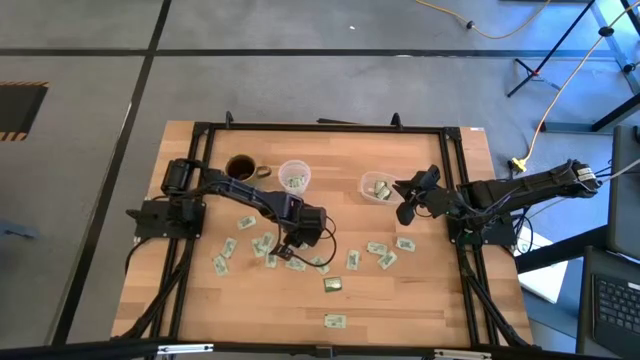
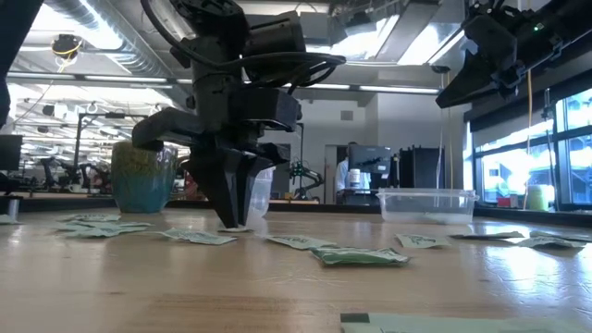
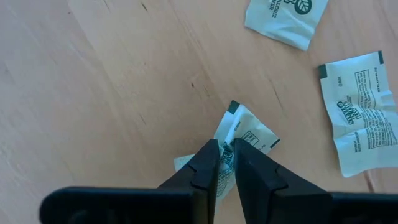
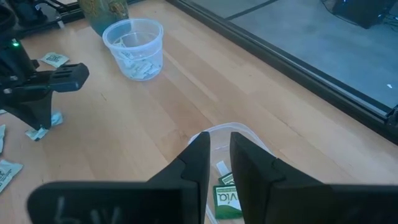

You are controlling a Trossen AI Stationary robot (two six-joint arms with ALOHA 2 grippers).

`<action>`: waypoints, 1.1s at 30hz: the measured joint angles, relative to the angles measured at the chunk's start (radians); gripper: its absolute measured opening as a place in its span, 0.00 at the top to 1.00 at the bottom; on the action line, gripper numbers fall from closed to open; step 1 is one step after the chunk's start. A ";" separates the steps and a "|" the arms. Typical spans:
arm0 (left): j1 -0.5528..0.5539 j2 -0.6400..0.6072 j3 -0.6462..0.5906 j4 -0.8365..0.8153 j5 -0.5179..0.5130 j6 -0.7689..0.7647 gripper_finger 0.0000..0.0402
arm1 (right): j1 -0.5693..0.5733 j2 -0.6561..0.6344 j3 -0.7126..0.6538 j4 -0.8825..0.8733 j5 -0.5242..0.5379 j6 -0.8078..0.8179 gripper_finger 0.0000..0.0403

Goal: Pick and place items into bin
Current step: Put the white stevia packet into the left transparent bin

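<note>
Several small green-and-white packets (image 1: 378, 250) lie flat and scattered on the wooden table, with a darker olive one (image 1: 333, 285) among them. My left gripper (image 1: 290, 240) points down at mid-table and is shut on one packet (image 3: 244, 132). My right gripper (image 1: 405, 208) hovers above the clear bin (image 1: 377, 187) and touches nothing. In the right wrist view its fingers (image 4: 219, 149) are open by a narrow gap. A green packet (image 4: 227, 200) lies in the bin below them. My left gripper pinches a white-and-green packet between its two fingertips (image 3: 210, 158), around the middle of the packet (image 3: 227, 157). The fingers come from above, pointing down (image 2: 231, 208). The packet still lies on the table.
A clear cup (image 1: 294, 177) holding a few packets and a teal mug (image 1: 240, 167) stand toward the far edge. More packets lie beside my left gripper (image 3: 357, 121) and near the front edge (image 1: 335, 321). A black frame (image 1: 320, 127) borders the table.
</note>
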 joint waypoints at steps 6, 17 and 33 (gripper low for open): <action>0.000 -0.001 0.000 0.000 -0.002 0.000 0.94 | 0.000 0.000 0.000 0.000 0.000 0.000 0.83; 0.001 -0.055 -0.006 -0.018 -0.039 0.000 0.95 | 0.000 0.000 0.000 -0.001 0.000 0.000 0.83; 0.036 -0.216 -0.002 -0.155 -0.121 -0.055 0.95 | 0.000 0.000 0.000 -0.002 0.002 -0.001 0.83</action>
